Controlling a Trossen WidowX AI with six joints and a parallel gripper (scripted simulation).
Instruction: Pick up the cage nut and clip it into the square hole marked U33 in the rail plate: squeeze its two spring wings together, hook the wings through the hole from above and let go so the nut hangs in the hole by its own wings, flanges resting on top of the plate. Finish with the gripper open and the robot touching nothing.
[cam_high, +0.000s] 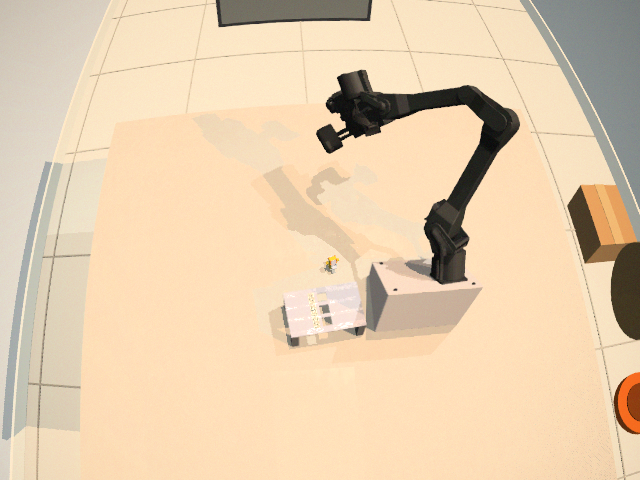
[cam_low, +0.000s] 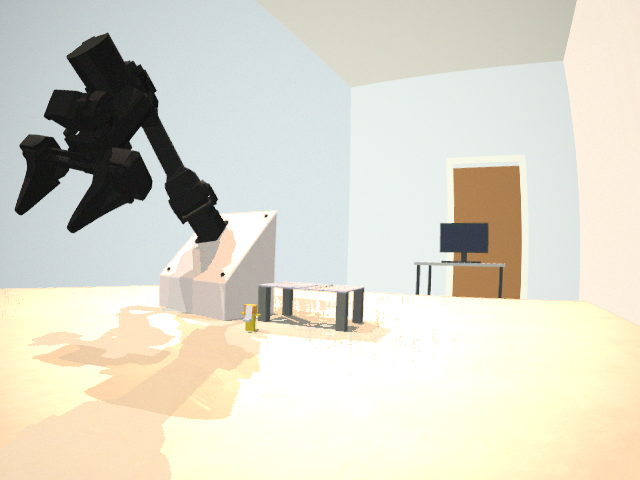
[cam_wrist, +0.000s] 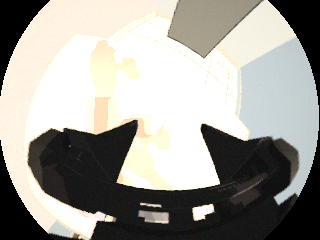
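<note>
Exterior view: I have my hand (cam_high: 347, 135) (cam_low: 45, 221) (cam_wrist: 169, 125) high in the upper left of the frame, its fingers spread wide with nothing between them. The cage nut (cam_high: 331, 264) (cam_low: 250, 318) stands on the floor (cam_high: 206, 403) (cam_low: 413, 413) below and well apart from it, left of the frame's lower centre. Just beside the nut, to its right, I see the rail plate (cam_high: 341, 305) (cam_low: 310, 286) raised on dark legs (cam_low: 341, 311). I can't read the hole marks.

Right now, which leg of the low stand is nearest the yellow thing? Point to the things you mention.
The leftmost leg (cam_low: 264, 304) in the exterior view; the stand's (cam_high: 343, 295) (cam_low: 289, 285) other three are farther from the nut (cam_high: 332, 262) (cam_low: 250, 323).
</note>
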